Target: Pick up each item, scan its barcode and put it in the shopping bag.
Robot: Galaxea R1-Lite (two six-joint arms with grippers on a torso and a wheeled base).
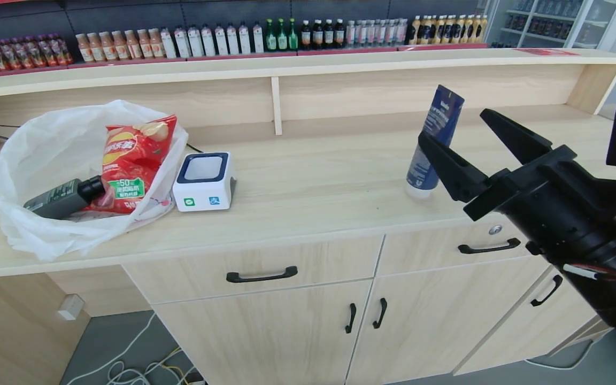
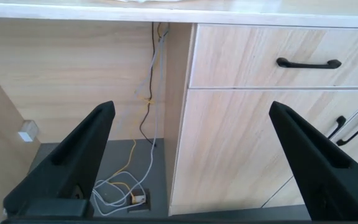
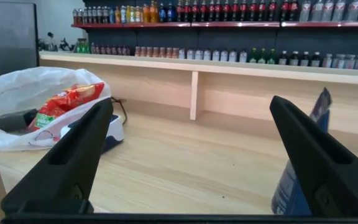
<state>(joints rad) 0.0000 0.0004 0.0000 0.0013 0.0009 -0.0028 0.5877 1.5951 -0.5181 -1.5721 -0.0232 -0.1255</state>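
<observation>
In the head view, the blue tube (image 1: 436, 139) stands upright on its cap right of centre on the wooden surface (image 1: 313, 176), near the front edge. The right claw (image 1: 453, 124) comes in from the right of the frame with its jaws spread wide and holding nothing. Its nearer finger overlaps the tube's lower part in the picture, but contact cannot be judged. A broad bare stretch of surface lies between the tube and the white scanner (image 1: 203, 182) left of centre.

The scanner sits just beside the white shopping bag (image 1: 35, 160) at the left. The bag's mouth gapes open around a red chips bag (image 1: 131, 160) and a dark bottle (image 1: 64, 198) lying on its side. A raised back ledge (image 1: 286, 67) closes the far side.

In the left wrist view, the left claw (image 2: 191, 106) is wide and empty. It is held higher than the surface, in front of its front lip, facing the cabinet doors (image 2: 229, 143) and loose cables (image 2: 120, 186) on the floor.
</observation>
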